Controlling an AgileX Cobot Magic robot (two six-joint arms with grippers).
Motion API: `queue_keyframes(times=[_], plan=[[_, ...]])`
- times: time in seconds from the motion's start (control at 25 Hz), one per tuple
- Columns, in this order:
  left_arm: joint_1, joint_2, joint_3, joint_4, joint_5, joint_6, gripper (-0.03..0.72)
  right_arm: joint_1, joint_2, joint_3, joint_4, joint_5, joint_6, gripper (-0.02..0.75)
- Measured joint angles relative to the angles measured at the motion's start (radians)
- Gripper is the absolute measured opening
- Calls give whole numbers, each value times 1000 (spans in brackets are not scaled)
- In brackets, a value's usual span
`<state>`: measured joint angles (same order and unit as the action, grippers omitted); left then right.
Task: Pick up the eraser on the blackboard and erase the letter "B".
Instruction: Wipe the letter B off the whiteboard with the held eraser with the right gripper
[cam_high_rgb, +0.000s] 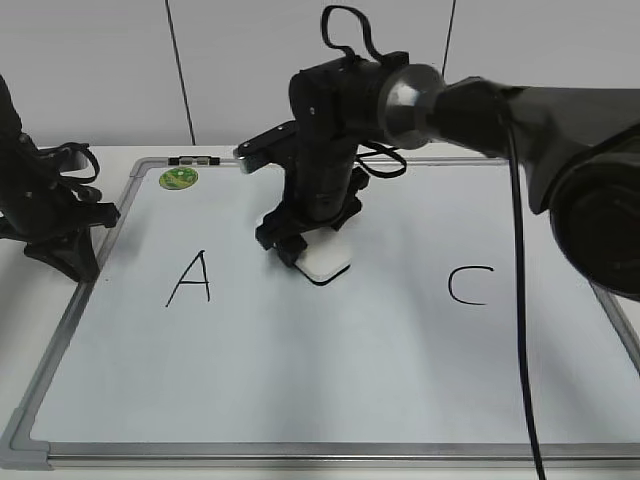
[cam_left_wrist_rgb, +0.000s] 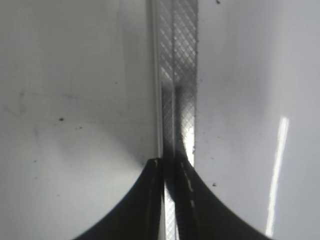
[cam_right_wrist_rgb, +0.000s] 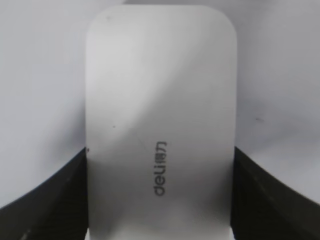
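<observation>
Right now the right claw (cam_high_rgb: 305, 250) is clamped on the eraser (cam_high_rgb: 326, 262), which sits flat on the blackboard (cam_high_rgb: 330, 390) between the "A" (cam_high_rgb: 190, 278) and the "C" (cam_high_rgb: 470, 285); its long axis runs straight out from the claw, a finger (cam_right_wrist_rgb: 42, 200) on each long side. No "B" shows in that gap, so either it is hidden under the arm or already wiped; the left claw (cam_high_rgb: 85, 262) rests well apart at the board's left frame, seemingly together.
</observation>
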<state>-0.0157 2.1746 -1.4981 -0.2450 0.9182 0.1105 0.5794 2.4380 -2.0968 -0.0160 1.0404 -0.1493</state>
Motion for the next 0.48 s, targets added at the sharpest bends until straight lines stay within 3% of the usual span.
queue_keyframes(times=[0.16, 0.48], plan=[[0, 0, 0, 0, 0, 0, 61, 34, 2, 0, 7, 0, -10, 535], [0, 0, 0, -2, -2, 0, 64, 22, 5, -11, -19, 8, -6, 534]])
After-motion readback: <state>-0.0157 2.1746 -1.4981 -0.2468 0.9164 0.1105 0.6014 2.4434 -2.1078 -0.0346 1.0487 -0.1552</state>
